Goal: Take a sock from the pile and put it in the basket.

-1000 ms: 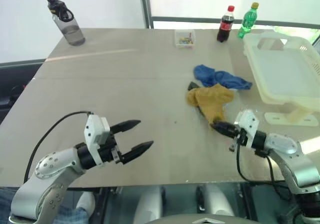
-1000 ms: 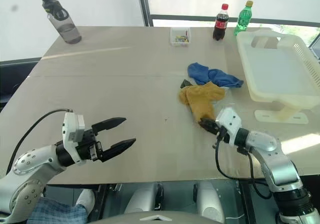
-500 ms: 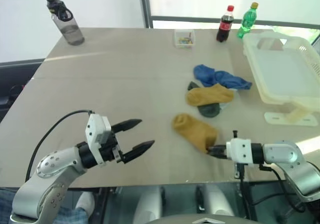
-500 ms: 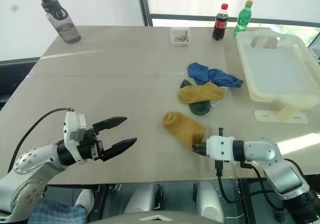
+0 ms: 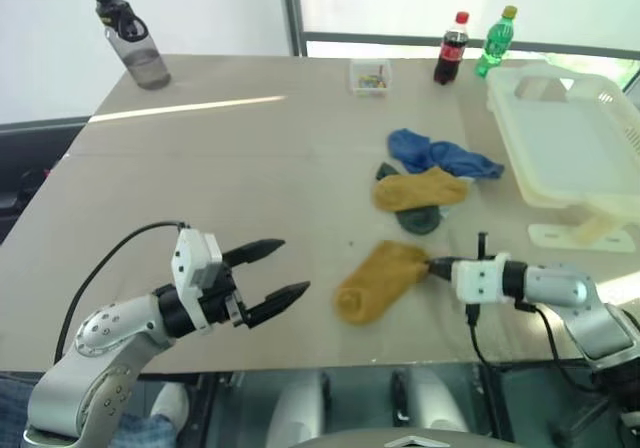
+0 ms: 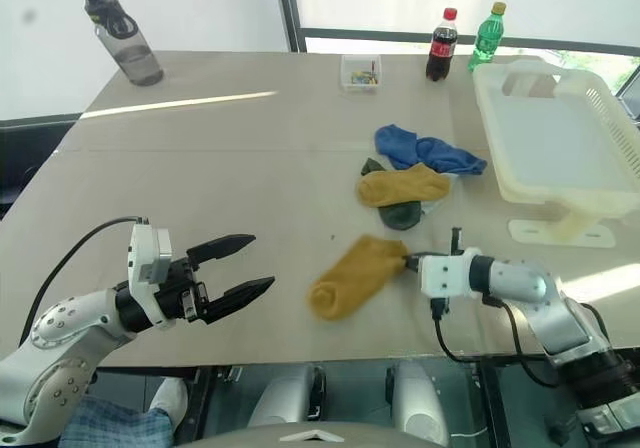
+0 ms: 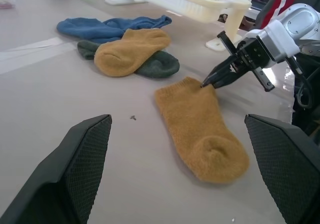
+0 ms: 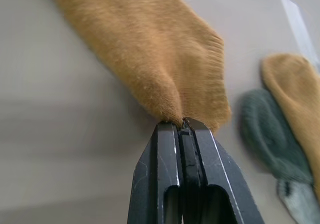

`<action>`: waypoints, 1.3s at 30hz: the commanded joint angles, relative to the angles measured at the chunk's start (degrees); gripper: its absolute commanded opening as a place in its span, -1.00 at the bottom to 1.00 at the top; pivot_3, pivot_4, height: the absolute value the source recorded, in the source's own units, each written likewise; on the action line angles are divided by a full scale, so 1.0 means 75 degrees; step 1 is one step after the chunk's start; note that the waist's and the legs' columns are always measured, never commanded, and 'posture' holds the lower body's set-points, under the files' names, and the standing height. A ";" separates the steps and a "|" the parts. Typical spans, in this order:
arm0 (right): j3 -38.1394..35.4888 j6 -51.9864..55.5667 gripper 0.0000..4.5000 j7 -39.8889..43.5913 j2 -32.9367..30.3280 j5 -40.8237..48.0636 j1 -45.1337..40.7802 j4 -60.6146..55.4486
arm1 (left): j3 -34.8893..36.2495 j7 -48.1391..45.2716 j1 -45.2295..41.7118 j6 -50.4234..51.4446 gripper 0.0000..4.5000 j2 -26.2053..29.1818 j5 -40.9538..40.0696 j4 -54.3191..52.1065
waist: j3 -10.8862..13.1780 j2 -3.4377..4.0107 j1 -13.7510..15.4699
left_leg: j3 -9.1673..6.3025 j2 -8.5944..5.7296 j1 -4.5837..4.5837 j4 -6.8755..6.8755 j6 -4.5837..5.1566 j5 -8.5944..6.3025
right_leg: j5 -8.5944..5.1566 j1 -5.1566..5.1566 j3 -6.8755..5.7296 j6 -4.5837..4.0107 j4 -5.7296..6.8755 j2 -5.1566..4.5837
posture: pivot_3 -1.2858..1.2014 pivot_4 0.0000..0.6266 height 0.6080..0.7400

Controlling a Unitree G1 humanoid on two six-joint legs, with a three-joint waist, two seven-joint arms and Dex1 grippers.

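Note:
The pile of blue, mustard yellow and dark green socks lies right of the table's middle. A separate mustard yellow sock lies flat nearer the front edge. My right gripper is shut on its cuff, and the right wrist view shows the fabric pinched between the closed fingertips. The cream-white slotted basket stands at the far right, beyond the right arm. My left gripper hovers open over the front left of the table, well left of the sock, with nothing in it.
At the back stand a grey water bottle, a small clear box, a cola bottle and a green bottle. A cream-white foot piece lies in front of the basket. The table's front edge runs just below both grippers.
My right gripper dragged the mustard sock out of the pile toward the front edge. It then rolled and swung, so the sock now trails to its left. The left arm stayed still.

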 commanded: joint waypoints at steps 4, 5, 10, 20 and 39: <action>-0.0196 0.2924 -0.96 0.0038 0.0043 0.0567 0.0687 -0.1467 | 0.0000 -0.0090 -0.0012 -0.0192 1.00 -0.0038 0.0049 -0.0060 | 0.0000 0.0000 0.0031 | 0.0000 0.0000 -0.0004 -0.0005 0.0000 -0.0001 | -0.0001 0.0000 0.0000 -0.0001 -0.0004 0.0000 | 0.03 -0.52 1.00; -0.0188 0.3561 -0.96 0.0117 -0.0022 0.0691 0.0896 -0.1805 | -0.0003 -0.0102 -0.0002 -0.0211 1.00 -0.0043 0.0058 -0.0052 | 0.0001 0.0001 0.0043 | 0.0000 0.0000 -0.0003 -0.0006 0.0000 -0.0001 | -0.0001 0.0000 0.0000 -0.0001 -0.0004 0.0000 | 0.03 -0.52 1.00; -0.0597 0.5595 -0.96 -0.0146 -0.0033 0.1084 0.1569 -0.2877 | -0.0011 -0.0160 0.0024 -0.0272 1.00 -0.0094 0.0100 -0.0018 | -0.0007 -0.0009 0.0140 | -0.0005 0.0002 -0.0001 -0.0004 -0.0001 -0.0001 | -0.0003 0.0000 -0.0005 0.0001 -0.0006 -0.0004 | 0.03 -0.52 1.00; -0.0750 0.7338 -0.96 -0.0487 0.0512 0.2551 0.2239 -0.4471 | -0.0129 -0.0341 -0.0184 -0.0260 1.00 -0.0042 0.0113 0.0127 | -0.0010 -0.0015 0.0124 | -0.0032 0.0005 -0.0003 -0.0006 -0.0002 -0.0002 | -0.0016 -0.0001 -0.0010 0.0023 -0.0009 -0.0005 | 0.03 -0.52 1.00; -0.1020 0.5019 0.38 -0.0758 0.0258 0.2390 0.2515 -0.4170 | -0.0185 -0.0189 -0.0514 0.0138 1.00 -0.0046 -0.0063 -0.0009 | 0.0006 -0.0005 0.0138 | -0.0032 0.0006 -0.0018 -0.0006 -0.0004 -0.0004 | -0.0020 -0.0013 -0.0011 0.0031 -0.0016 -0.0004 | 0.03 -0.52 1.00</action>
